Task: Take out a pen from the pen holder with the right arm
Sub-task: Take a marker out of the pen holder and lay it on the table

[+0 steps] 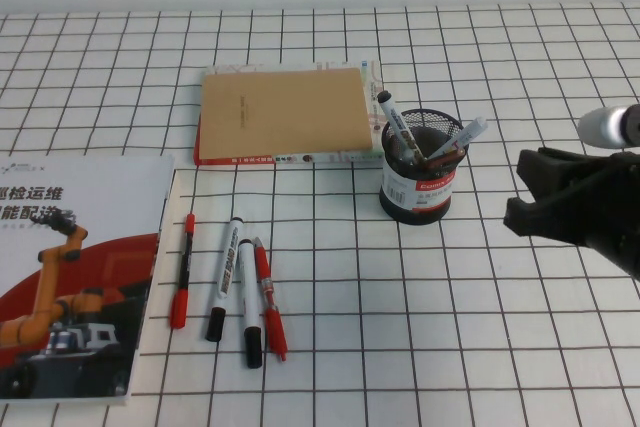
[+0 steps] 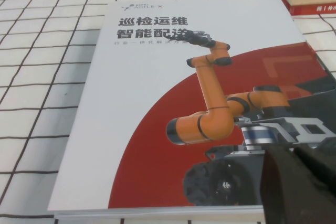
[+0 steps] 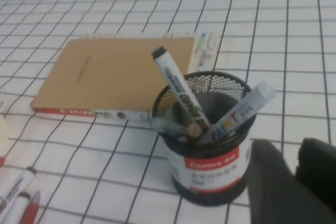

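My right gripper (image 1: 515,189), slightly parted and empty, hovers right of the black mesh pen holder (image 1: 418,187). My left gripper (image 2: 296,153), grip impossible to tell, hangs over a white-and-red robot brochure (image 2: 131,103).

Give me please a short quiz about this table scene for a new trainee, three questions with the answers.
1. True or false: the right gripper, to the right of the pen holder, holds a pen.
2. How many pens lie loose on the table?
3. The left gripper hangs over: A) the loose pens, B) the brochure, C) the pen holder?
Key: 1 false, it is empty; 2 four; 3 B.
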Controlling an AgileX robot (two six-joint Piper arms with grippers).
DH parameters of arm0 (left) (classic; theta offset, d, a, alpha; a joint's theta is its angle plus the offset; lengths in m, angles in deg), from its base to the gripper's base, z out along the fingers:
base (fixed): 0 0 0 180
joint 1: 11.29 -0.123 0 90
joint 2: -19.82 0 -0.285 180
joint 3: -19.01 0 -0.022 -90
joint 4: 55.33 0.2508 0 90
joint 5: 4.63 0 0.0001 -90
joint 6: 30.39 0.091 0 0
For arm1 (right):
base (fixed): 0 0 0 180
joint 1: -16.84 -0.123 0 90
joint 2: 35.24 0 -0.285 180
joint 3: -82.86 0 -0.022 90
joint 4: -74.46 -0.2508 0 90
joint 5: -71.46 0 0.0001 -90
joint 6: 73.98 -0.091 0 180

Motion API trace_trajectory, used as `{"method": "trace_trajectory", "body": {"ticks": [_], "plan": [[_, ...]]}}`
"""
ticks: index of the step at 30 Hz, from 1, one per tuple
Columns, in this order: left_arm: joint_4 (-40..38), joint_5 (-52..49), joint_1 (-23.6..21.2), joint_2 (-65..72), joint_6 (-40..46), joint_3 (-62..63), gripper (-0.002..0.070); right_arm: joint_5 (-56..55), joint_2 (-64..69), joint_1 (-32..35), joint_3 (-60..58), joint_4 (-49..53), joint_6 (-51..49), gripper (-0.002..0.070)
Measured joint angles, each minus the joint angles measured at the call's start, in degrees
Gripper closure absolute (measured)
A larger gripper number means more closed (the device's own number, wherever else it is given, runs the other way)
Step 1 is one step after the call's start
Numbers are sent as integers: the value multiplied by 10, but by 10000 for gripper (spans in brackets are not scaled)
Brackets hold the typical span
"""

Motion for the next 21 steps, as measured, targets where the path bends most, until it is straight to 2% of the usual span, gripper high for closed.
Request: {"method": "trace_trajectory", "body": {"ticks": [6,8,12,21], "plan": [[0,0,0,0,0,0,679,-166,72,-14,-26,49,-60,377],[0,0,0,0,0,0,679,-234,100,-14,-48,83,-96,329],[0,0,0,0,0,0,679,-354,154,-14,-74,153,-176,298],[0,0,0,0,0,0,679,-497,263,-14,-74,248,-280,292]]}}
